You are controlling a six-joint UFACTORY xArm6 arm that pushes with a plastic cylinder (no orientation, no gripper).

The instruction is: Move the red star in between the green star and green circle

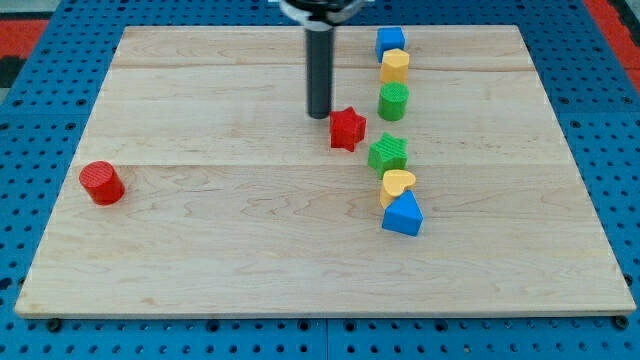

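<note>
The red star [347, 129] sits just left of the gap between the green circle [393, 101] and green star [388, 153], my tip [319, 114] just beside its upper-left (no gripper here, nothing grasped); we judge it light, rigid, slidey, best pushed on its left flank.

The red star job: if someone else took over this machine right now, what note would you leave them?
My tip: just to the view's left of the red star, slightly above it, close or touching.
Red star: left of the gap between the green circle and the green star, not yet in it.
Done: the tip stands at the star.
Left: push the star toward the view's right into that gap without knocking either green block.
</note>
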